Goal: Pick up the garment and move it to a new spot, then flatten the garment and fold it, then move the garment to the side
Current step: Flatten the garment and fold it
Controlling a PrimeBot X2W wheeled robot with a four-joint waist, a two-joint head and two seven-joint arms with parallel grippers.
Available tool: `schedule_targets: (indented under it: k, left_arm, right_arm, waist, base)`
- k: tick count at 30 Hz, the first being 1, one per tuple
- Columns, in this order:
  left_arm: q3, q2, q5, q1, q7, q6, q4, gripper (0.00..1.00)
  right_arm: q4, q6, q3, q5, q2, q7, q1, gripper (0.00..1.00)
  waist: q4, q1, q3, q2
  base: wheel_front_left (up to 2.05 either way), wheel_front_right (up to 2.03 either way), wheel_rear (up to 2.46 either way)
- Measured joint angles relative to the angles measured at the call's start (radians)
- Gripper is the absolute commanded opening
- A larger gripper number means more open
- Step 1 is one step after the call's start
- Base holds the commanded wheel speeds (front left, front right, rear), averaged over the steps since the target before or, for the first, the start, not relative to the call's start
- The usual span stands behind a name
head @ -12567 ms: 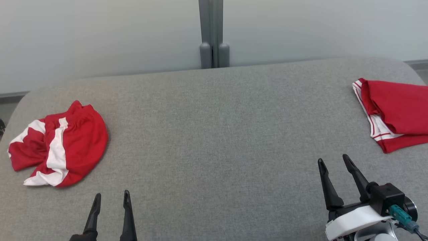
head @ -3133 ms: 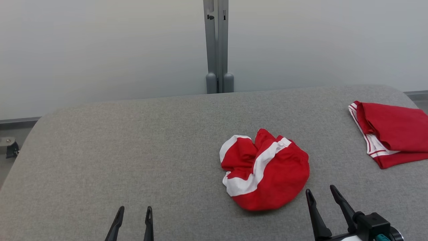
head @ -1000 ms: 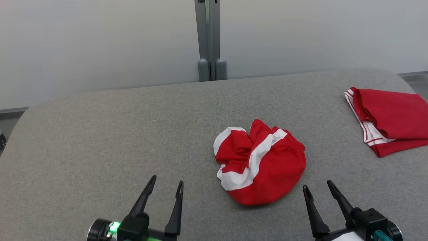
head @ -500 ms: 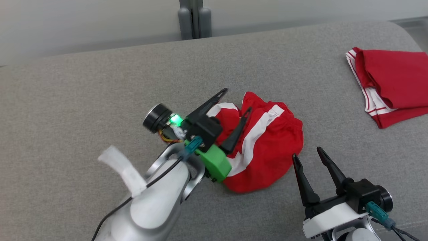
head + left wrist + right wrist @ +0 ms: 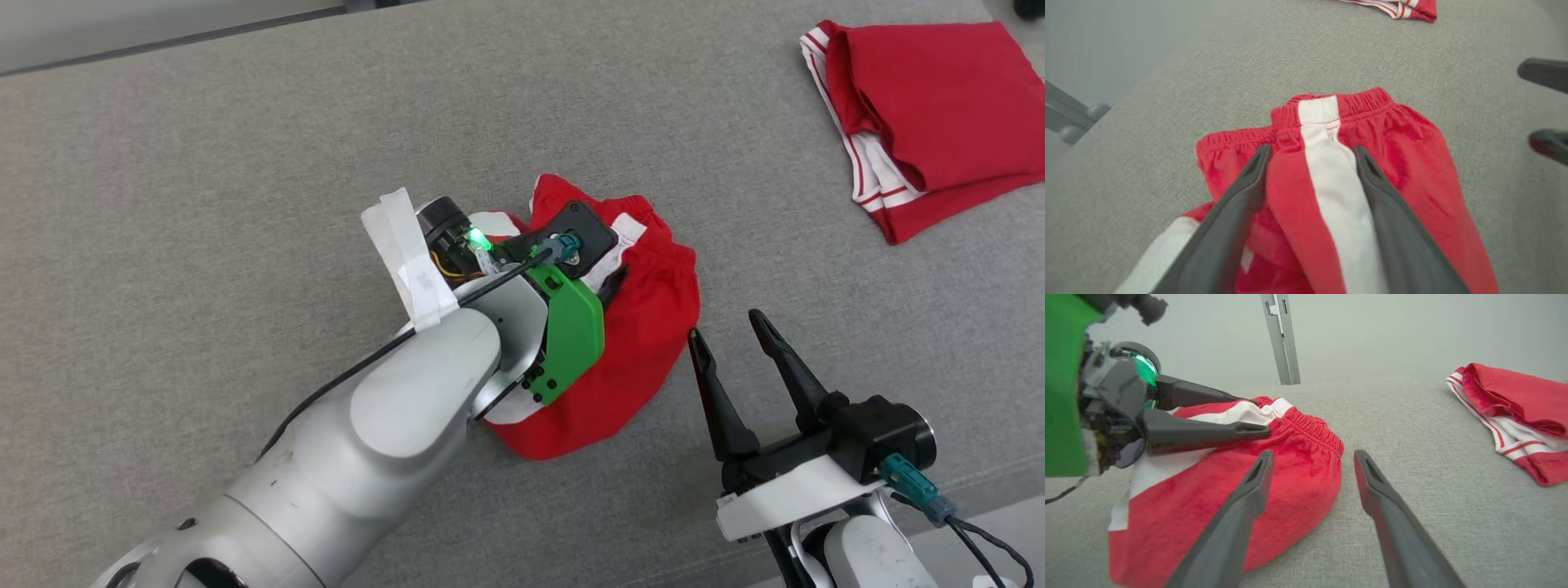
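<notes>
Where grey weave (image 5: 204, 163) spreads, crumpled red shorts (image 5: 653, 327), ruched waistband (image 5: 1363, 100).

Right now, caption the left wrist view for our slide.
Open left hand straddling the white-striped red cloth shorts on grey upholstery.

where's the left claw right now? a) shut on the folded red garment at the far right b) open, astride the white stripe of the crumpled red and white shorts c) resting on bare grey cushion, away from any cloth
b: in the left wrist view the left claw stands open astride the white stripe of the crumpled red and white shorts, just short of the elastic waistband.
</notes>
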Motion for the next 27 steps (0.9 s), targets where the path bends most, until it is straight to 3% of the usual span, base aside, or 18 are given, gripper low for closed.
schedule_targets:
  k: [4, 5, 6, 7, 12, 20, 24, 27]
  left_arm:
    - [-0.042, 0.001, -0.088, -0.001, 0.025, -0.005, 0.031, 1.00]
    - [-0.050, 0.000, -0.101, -0.001, 0.023, -0.005, 0.036, 0.87]
    - [-0.057, 0.000, -0.109, -0.005, 0.010, -0.005, 0.043, 0.27]
    - [-0.059, 0.000, -0.112, -0.012, -0.012, -0.005, 0.050, 0.00]
    - [-0.045, 0.001, -0.179, -0.033, -0.153, 0.014, 0.035, 0.00]
    - [0.041, 0.001, -0.397, -0.097, -0.425, 0.124, -0.104, 0.00]
    - [0.119, -0.001, -0.486, -0.114, -0.461, 0.191, -0.168, 0.00]
    - [0.238, 0.000, -0.501, -0.062, -0.468, 0.235, -0.229, 0.00]
  right_arm:
    - [-0.005, 0.000, -0.009, 0.004, 0.005, 0.000, -0.007, 1.00]
    - [-0.005, 0.000, -0.011, 0.004, 0.006, 0.000, -0.008, 1.00]
    - [-0.005, 0.000, -0.011, 0.004, 0.007, 0.000, -0.008, 1.00]
    - [-0.005, 0.000, -0.012, 0.004, 0.008, 0.000, -0.008, 1.00]
    - [-0.002, 0.000, -0.009, 0.004, 0.012, 0.000, -0.009, 1.00]
    - [0.008, 0.000, -0.022, 0.000, 0.014, 0.000, 0.021, 1.00]
    - [0.008, 0.000, -0.030, -0.004, 0.000, 0.000, 0.045, 1.00]
    - [0.001, 0.000, -0.035, -0.009, -0.009, 0.000, 0.049, 1.00]
  waist:
    - [-0.031, 0.0000, 0.024, 0.0000]
    - [-0.037, 0.0000, 0.028, 0.0000]
    - [-0.042, 0.0000, 0.032, 0.0000]
    - [-0.048, 0.0000, 0.034, 0.0000]
    - [-0.062, 0.0000, 0.022, 0.0000]
    - [-0.059, 0.0000, -0.043, 0.0000]
    - [-0.040, -0.0001, -0.081, 0.0000]
    - [-0.010, -0.0001, -0.099, 0.0000]
  base:
    - [0.00, 0.00, 0.00]
    - [0.00, 0.00, 0.00]
    - [0.00, 0.00, 0.00]
    - [0.00, 0.00, 0.00]
    - [0.00, 0.00, 0.00]
    - [0.00, 0.00, 0.00]
    - [0.00, 0.00, 0.00]
    - [0.00, 0.00, 0.00]
